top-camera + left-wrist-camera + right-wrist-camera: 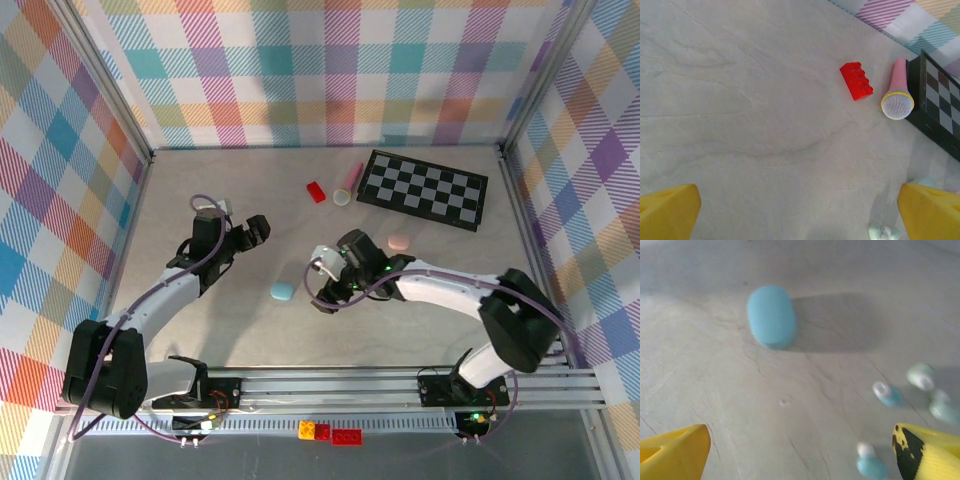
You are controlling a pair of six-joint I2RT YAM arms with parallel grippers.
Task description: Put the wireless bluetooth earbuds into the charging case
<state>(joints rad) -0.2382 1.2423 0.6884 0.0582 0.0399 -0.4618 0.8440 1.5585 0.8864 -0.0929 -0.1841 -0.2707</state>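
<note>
A closed light-blue oval charging case [771, 316] lies on the table, also seen from above as the blue case [282, 291] just left of my right gripper [322, 282]. In the right wrist view, my right gripper [800, 455] hangs open over bare table with nothing between its yellow fingers [670, 452]. Two teal earbuds [886, 393] [870, 462] and two whitish-mint earbuds [921, 376] [944, 409] lie loose by its right finger. My left gripper [262, 231] [800, 215] is open over bare table, with a mint earbud [885, 232] near its right finger.
A pink oval case [399, 242] lies right of the right gripper. A red brick [316, 191] [856, 80], a pink toy microphone [347, 183] [898, 95] and a black chessboard [425, 188] [940, 105] sit toward the back. Checked walls enclose the table.
</note>
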